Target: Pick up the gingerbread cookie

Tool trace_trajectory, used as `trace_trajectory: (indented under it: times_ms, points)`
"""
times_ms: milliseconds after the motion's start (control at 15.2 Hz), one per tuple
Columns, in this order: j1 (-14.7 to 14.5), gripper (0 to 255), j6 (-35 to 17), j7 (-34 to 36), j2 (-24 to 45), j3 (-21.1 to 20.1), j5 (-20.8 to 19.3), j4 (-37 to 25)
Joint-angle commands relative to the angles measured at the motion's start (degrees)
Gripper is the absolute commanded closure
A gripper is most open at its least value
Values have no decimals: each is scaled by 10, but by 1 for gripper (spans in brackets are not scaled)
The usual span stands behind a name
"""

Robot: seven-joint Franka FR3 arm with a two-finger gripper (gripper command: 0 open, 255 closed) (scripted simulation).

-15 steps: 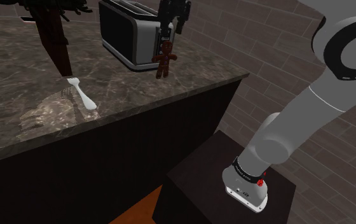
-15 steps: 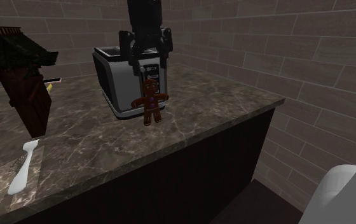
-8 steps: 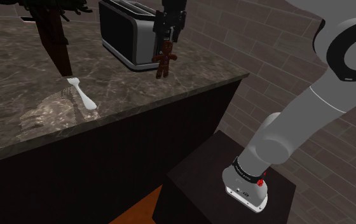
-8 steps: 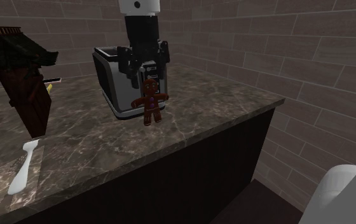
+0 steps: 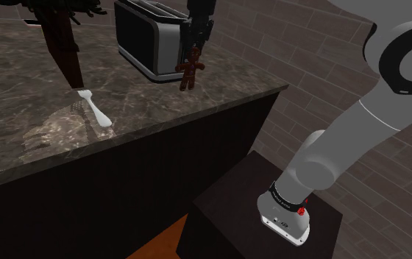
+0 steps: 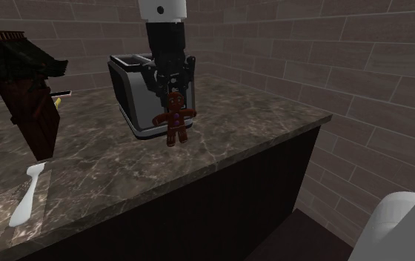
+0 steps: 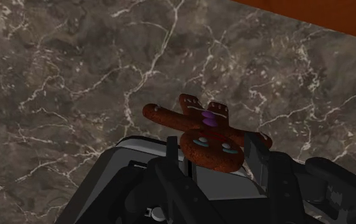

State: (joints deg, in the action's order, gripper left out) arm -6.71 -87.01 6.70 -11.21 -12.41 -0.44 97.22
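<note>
A brown gingerbread cookie (image 5: 190, 71) (image 6: 174, 122) stands upright on the dark marble counter (image 5: 28, 81), leaning against the front of a black and silver toaster (image 5: 142, 37) (image 6: 128, 93). My black gripper (image 5: 194, 48) (image 6: 174, 90) comes straight down over it. In the wrist view the gripper (image 7: 213, 156) has one finger on each side of the cookie's (image 7: 202, 124) head, and neither presses against it. The cookie's feet still rest on the counter.
A white utensil (image 5: 94, 109) (image 6: 27, 196) lies on the counter toward the shoulder view's left, below a tall dark brown object (image 5: 61, 44) (image 6: 28, 104). The counter edge (image 5: 219, 110) drops off near the cookie. Brick walls stand behind.
The gripper has come down around the cookie's head and its fingers are still open around it. The cookie has not moved.
</note>
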Motion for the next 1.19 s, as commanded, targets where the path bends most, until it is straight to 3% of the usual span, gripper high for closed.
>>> trace_trajectory:
  times_ms: [0,198,1122]
  points:
    - [0,255,0,0,0,0,0,0]
    - [0,255,-2,0,0,0,0,3]
    - [-1,255,120,5,55,-6,-12,-173]
